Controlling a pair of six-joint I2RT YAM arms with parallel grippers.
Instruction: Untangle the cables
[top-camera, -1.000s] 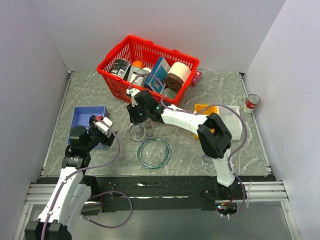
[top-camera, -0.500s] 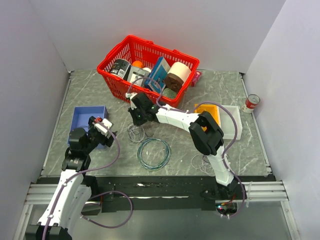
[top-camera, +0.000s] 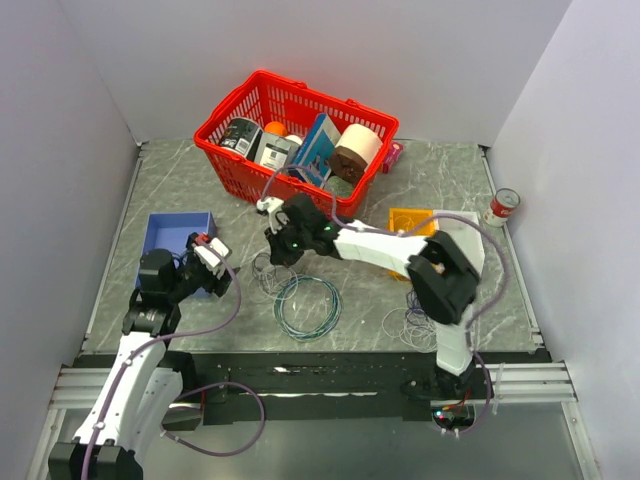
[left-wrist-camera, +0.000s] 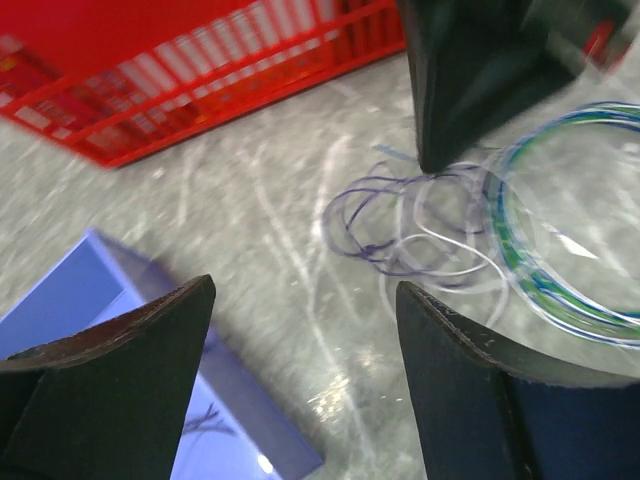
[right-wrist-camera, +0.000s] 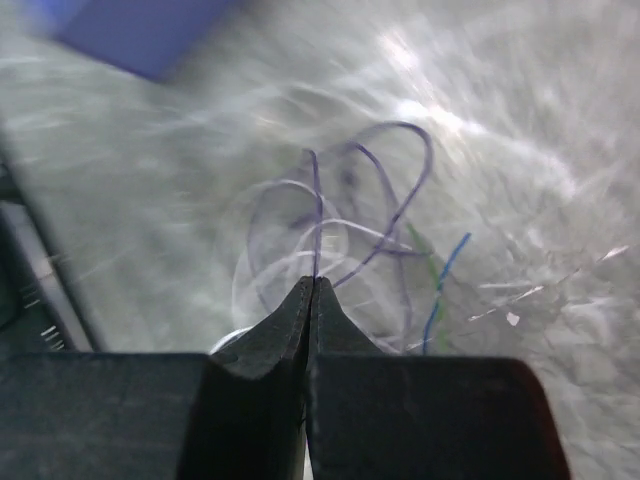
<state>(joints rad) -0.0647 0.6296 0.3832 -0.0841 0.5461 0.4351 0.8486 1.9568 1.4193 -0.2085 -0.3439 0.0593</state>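
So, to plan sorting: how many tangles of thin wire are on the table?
2: one tangle left of the teal ring, pinched by the right fingers; another near the right arm's base. More may be hidden.

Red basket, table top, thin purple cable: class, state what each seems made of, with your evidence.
Red basket: probably moulded plastic, glossy, with lattice walls. Table top: grey, veined like marble, shiny; possibly printed laminate. Purple cable: fine wire, probably plastic-sheathed, bending into loose loops.
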